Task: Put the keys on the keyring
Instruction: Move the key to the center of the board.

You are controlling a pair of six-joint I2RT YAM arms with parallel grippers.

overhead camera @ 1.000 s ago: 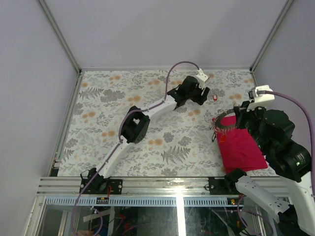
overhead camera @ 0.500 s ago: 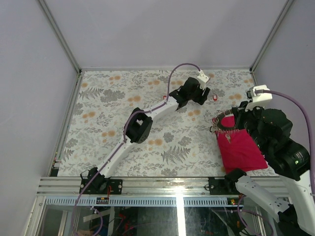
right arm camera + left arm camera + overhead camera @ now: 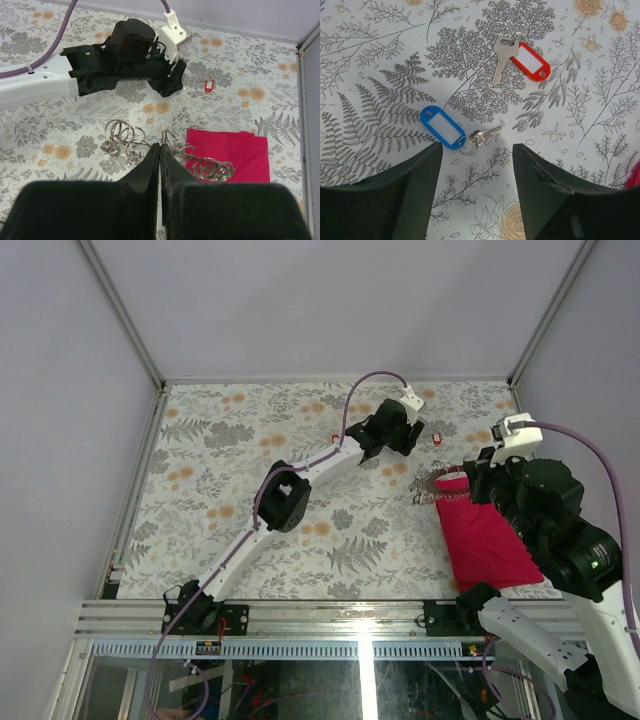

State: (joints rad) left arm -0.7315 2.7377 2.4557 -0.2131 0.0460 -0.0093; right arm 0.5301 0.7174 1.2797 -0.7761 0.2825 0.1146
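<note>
In the left wrist view a blue-tagged key (image 3: 441, 126) and a red-tagged key (image 3: 532, 61) lie flat on the floral table. My left gripper (image 3: 476, 146) is open and empty, just short of the blue tag. From above, that gripper (image 3: 410, 436) is at the far middle, with the red tag (image 3: 437, 439) to its right. My right gripper (image 3: 160, 146) is shut on the keyring (image 3: 126, 138), a floppy chain of small metal rings that hangs on both sides of the fingers. From above, the keyring (image 3: 428, 485) hangs at the red cloth's left edge.
The red cloth (image 3: 485, 540) lies at the right of the table, partly under my right arm. A small red item (image 3: 335, 438) sits beside the left forearm. The frame rails (image 3: 330, 615) run along the near edge, and grey walls close the sides.
My right gripper has barely moved, with the keyring still at the red cloth's left edge. The left arm has shifted only slightly.
</note>
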